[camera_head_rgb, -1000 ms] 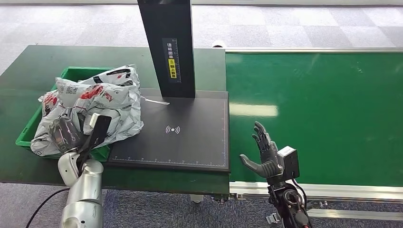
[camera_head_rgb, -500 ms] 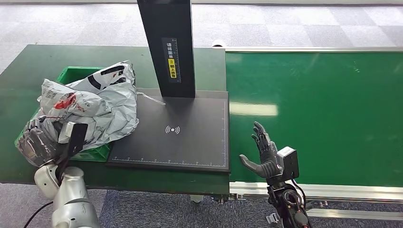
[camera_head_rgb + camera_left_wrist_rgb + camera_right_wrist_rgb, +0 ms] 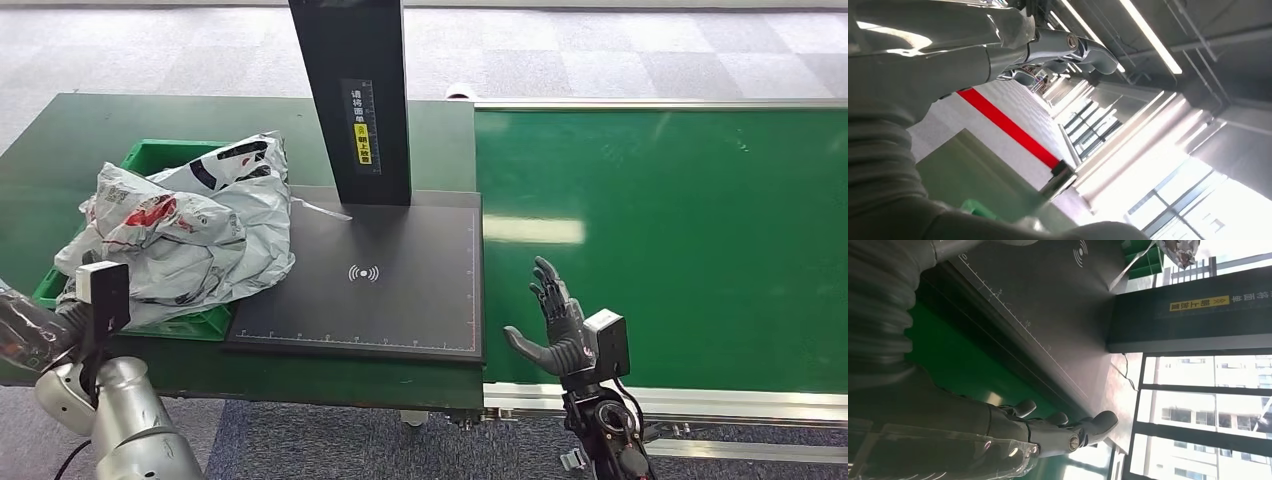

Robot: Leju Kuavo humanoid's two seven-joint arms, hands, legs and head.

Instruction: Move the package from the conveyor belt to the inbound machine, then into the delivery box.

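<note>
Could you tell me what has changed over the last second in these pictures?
The left hand has drawn back from the packages piled in the green delivery box, moving out toward the table's near left edge with nothing visibly in its grip. The pile has shifted slightly. The right hand stays raised and open over the conveyor belt, and the inbound machine stays bare.

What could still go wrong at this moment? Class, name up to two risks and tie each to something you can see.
1. The packages are heaped above the green delivery box, and one spills over its edge onto the black inbound machine; it might slide out or confuse the next scan.
2. The left hand is close beside the box; any sideways move could catch the loose pile and pull it off.
</note>
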